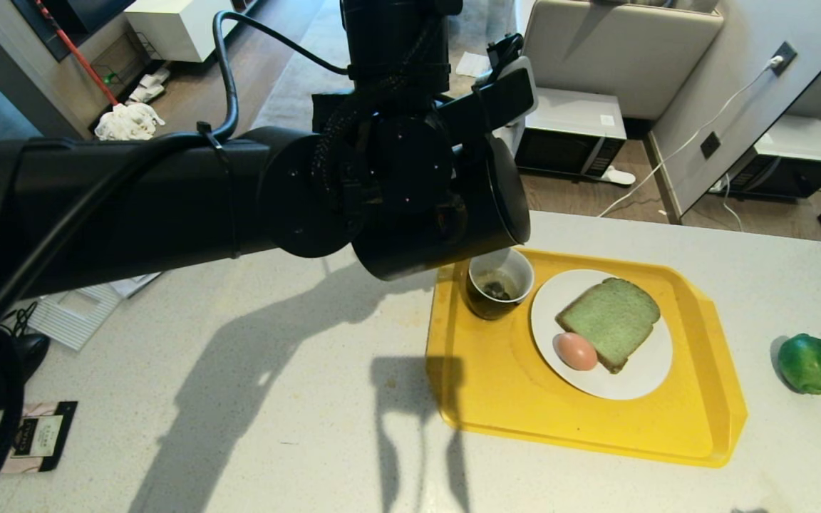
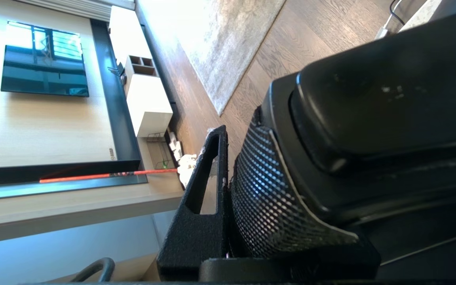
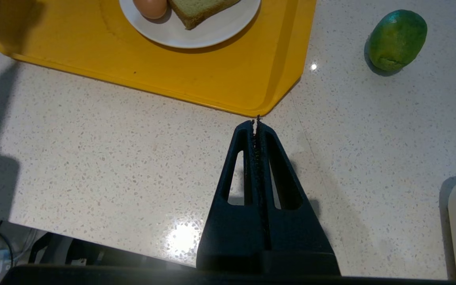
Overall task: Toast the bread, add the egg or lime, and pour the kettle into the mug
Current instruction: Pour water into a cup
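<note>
The kettle [image 1: 446,214] looks like matte black plastic, and its handle [image 2: 267,198] has a woven, carbon-fibre-style grid texture. The tray [image 1: 703,420] is smooth yellow plastic with a slight sheen. The plate [image 1: 638,381] is plain white and fairly matte. The mug [image 1: 499,283] is glossy black outside, white inside. The egg [image 1: 576,350] is smooth, the lime [image 1: 807,363] shiny with a finely pebbled skin, and the bread [image 1: 610,318] looks porous. The counter [image 3: 133,158] is polished speckled stone. The right gripper [image 3: 256,122] has rough, grainy black plastic fingers.

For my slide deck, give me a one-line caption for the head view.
Left gripper holds the black kettle out of view; bread and egg plated.
</note>
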`<state>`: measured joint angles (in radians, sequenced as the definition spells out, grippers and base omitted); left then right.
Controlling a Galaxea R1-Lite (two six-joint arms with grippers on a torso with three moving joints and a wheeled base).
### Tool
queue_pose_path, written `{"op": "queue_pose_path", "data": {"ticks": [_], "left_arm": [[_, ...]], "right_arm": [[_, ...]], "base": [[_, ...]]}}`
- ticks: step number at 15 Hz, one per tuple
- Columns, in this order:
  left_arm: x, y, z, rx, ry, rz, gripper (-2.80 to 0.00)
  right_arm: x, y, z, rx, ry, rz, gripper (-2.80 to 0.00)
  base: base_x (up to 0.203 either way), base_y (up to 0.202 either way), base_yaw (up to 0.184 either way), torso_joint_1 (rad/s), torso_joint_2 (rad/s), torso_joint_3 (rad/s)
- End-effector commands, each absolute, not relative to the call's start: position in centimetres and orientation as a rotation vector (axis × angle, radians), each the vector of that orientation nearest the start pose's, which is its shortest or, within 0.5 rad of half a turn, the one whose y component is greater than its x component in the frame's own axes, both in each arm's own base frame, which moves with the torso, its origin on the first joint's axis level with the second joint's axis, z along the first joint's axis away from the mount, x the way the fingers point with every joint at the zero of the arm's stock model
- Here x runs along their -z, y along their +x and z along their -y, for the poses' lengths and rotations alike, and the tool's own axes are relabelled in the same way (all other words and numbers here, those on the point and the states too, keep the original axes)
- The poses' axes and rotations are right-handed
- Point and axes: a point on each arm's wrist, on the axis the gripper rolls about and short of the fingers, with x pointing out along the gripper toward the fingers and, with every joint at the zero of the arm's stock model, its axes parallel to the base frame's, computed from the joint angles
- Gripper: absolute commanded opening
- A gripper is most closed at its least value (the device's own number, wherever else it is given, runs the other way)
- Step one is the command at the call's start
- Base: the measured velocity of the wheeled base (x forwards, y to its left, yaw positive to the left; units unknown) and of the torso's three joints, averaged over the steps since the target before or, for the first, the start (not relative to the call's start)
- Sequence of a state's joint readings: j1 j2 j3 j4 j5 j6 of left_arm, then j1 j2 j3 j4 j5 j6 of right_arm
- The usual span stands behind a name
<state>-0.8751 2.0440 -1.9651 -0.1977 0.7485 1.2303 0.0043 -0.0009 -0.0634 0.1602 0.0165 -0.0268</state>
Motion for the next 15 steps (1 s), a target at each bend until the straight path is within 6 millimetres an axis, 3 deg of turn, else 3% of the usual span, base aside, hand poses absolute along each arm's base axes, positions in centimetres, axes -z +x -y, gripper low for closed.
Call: {"op": "queue_pose_path", "data": {"ticks": [1, 15], "left_arm": [[-33.9, 27.5, 30.9, 0.061, 1.150, 0.146, -2.80], [-34.9, 26.8, 30.2, 0.054, 1.101, 0.154, -2.80]], "right_arm": [[-7.6, -2.8, 0.0, -0.023, -0.027, -0.098, -2.80], [-7.7, -2.9, 0.0, -0.023, -0.027, -0.096, -2.80]], "base": [[0.000, 0.000, 0.000, 0.000, 0.00, 0.000], [0.000, 0.000, 0.000, 0.000, 0.00, 0.000]]}}
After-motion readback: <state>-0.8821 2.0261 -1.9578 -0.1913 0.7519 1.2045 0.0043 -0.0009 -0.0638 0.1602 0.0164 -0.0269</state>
